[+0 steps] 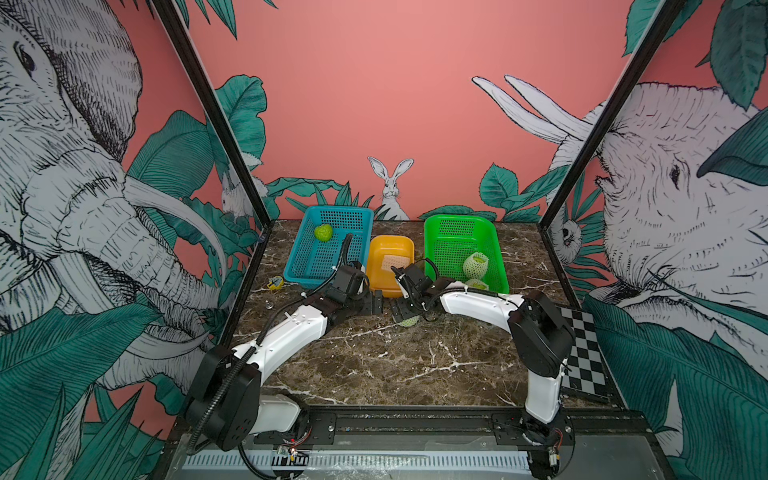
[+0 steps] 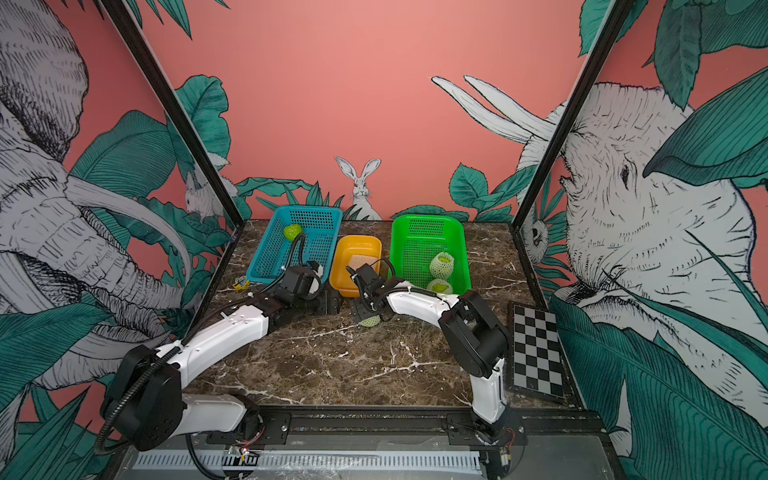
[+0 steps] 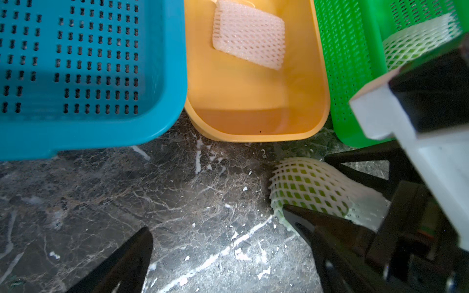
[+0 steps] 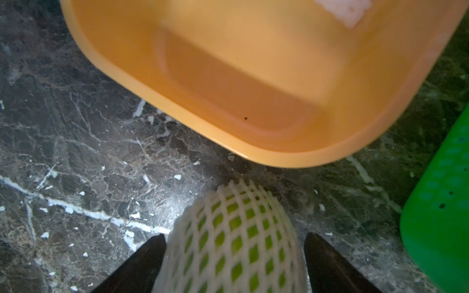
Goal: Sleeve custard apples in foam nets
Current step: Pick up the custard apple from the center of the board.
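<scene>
**Marble table: three fruits dressed, one to go**

Dark marble table [image 1: 374, 357] is my work floor. My right pincer [image 4: 233, 235] hangs low over it. A netted custard apple [image 3: 304, 182] lies on the table right between its two fingers. The fingers stand wide, one on each side, very close to the net. I cannot tell if they squeeze the fruit or only stand beside it.

My left pincer [image 3: 215, 217] is just beside the right pincer, near the same fruit. It is wide open and has nothing in it.

Just past the tips of both pincers sits the orange tub [image 3: 253, 96]. One flat foam net [image 3: 248, 40] lies in it.

Past the right pincer and off to its right is the green basket [image 1: 457, 228]. The far netted fruit [image 1: 476, 264] shows well in there. The near netted fruit [image 1: 477, 284] is half hidden behind my right arm.

Past the left pincer is the blue basket [image 1: 332, 216]. One bare custard apple [image 1: 323, 232] sits at its far end, well apart from that pincer.

So I think three of the four fruits are dressed. My guess is that the one on the table goes into the green basket with the others. After that, only the bare fruit and the last net are left to put together.
</scene>
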`<state>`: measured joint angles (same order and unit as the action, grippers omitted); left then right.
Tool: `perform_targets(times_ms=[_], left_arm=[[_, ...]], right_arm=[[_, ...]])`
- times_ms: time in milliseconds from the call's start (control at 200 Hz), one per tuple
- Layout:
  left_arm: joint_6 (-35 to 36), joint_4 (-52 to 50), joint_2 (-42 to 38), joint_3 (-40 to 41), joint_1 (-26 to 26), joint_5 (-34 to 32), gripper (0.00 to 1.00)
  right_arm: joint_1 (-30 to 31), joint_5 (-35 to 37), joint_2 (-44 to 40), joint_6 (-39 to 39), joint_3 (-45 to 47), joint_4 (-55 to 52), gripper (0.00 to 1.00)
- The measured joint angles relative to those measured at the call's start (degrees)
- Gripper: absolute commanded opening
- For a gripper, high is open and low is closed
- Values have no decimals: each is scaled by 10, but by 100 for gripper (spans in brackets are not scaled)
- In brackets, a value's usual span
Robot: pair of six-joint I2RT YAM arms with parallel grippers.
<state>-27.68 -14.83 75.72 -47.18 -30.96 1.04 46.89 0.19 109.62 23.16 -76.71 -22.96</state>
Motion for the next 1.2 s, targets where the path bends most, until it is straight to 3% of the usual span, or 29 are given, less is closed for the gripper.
perform_targets(times_ms=[440, 620, 800, 1200], left_arm=[[-2, 0, -21, 5, 3, -1, 99], [-6, 0, -27, 12, 3, -1, 99], [-9, 0, -27, 12, 4, 0, 99], [-8, 0, -48, 12, 12, -2, 99]], right_arm=[[0, -28, 41, 6, -21, 26, 84], [0, -40, 49, 4, -25, 17, 99], [0, -41, 57, -5, -29, -17, 99], [0, -28, -24, -4, -29, -44, 99]])
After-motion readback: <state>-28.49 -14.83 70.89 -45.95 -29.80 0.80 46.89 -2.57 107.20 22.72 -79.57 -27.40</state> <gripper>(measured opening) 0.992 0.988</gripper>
